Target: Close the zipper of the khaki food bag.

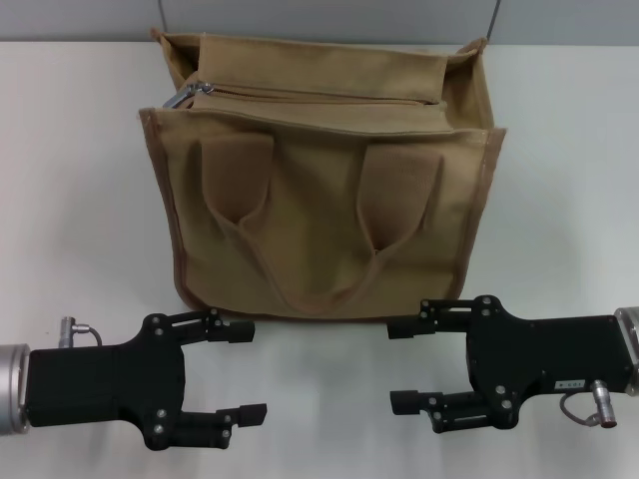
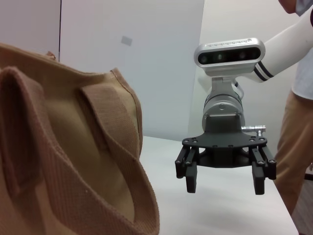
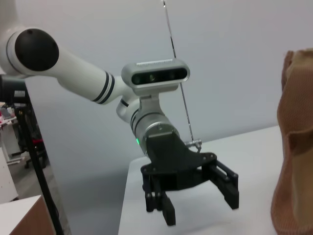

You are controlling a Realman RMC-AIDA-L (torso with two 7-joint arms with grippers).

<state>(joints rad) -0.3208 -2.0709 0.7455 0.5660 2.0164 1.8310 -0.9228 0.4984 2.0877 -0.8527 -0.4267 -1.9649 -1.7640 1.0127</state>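
Note:
The khaki food bag (image 1: 324, 190) stands on the white table at the middle back, one looped handle hanging down the near side. The zipper (image 1: 329, 98) runs along the top panel, with the silver pull tab (image 1: 186, 95) at the bag's left end. My left gripper (image 1: 243, 369) is open and empty, in front of the bag's lower left corner. My right gripper (image 1: 399, 364) is open and empty, in front of the lower right corner. The left wrist view shows the bag (image 2: 58, 156) and the right gripper (image 2: 225, 183); the right wrist view shows the bag's edge (image 3: 296, 147) and the left gripper (image 3: 198, 205).
The white table (image 1: 80, 200) extends to both sides of the bag. A grey wall (image 1: 319, 15) runs behind the table. A person in tan trousers (image 2: 298, 147) stands beyond the right arm.

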